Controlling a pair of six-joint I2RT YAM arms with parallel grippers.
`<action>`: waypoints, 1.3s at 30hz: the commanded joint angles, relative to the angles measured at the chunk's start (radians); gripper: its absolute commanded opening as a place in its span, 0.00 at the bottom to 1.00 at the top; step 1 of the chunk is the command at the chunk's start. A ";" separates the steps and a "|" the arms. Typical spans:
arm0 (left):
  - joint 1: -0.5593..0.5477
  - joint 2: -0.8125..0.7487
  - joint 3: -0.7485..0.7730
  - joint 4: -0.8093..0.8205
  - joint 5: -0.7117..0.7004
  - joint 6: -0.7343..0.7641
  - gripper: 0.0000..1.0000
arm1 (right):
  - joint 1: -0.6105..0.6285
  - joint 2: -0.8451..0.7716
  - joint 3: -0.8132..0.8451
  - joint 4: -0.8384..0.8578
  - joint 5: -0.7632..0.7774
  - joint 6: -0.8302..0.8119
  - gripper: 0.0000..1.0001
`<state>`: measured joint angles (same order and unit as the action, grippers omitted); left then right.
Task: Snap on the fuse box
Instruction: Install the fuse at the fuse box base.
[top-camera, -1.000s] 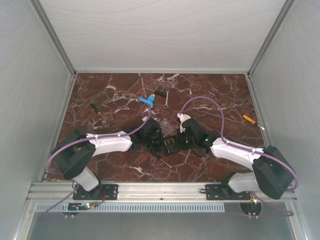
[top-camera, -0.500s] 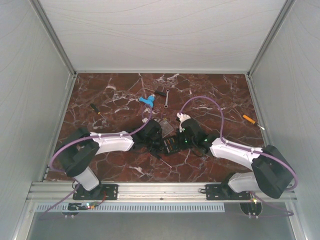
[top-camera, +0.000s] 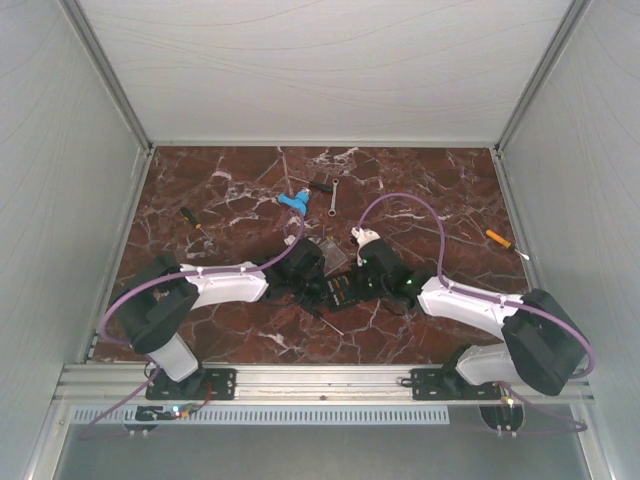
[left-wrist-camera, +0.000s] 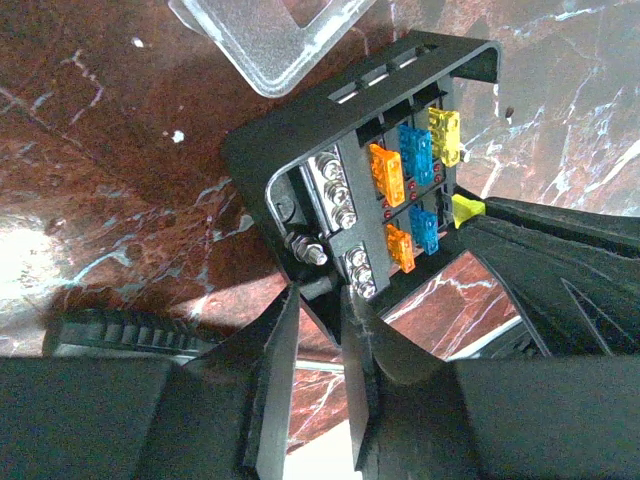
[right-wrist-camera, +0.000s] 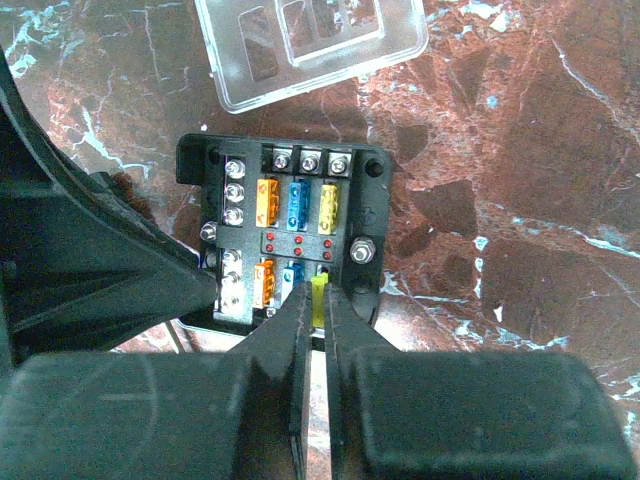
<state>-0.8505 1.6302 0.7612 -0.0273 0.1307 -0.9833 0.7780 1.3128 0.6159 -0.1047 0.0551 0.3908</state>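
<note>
fuse box (right-wrist-camera: 285, 240) sits face-up on the marble table (top-camera: 430, 180), mid-table between both arms. its clear lid (right-wrist-camera: 310, 45) is off, lying just beyond the box, not touching it. right gripper (right-wrist-camera: 318, 302) is pinched tight on a yellow fuse (right-wrist-camera: 318, 288) at the end of the box's near row. left gripper (left-wrist-camera: 320, 310) is nearly closed, clamping the box's edge wall.

From the right wrist, the black fuse box (right-wrist-camera: 285, 235) is sitting face-up, a yellow fuse (right-wrist-camera: 318, 296) sticking up at 6 o'clock; its clear lid (right-wrist-camera: 310, 45) is lying off at 12 o'clock.
</note>
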 joint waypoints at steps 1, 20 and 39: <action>0.002 0.011 0.034 0.013 -0.014 -0.021 0.23 | 0.027 0.028 -0.013 0.002 0.021 0.014 0.00; 0.021 -0.035 -0.013 -0.008 -0.055 -0.037 0.20 | 0.046 0.067 0.038 -0.083 0.085 -0.034 0.00; 0.022 -0.028 -0.002 -0.005 -0.042 -0.032 0.20 | 0.056 0.155 0.124 -0.151 0.083 -0.108 0.00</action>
<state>-0.8333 1.6127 0.7471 -0.0402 0.0975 -1.0103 0.8173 1.4345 0.7334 -0.1883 0.1070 0.3054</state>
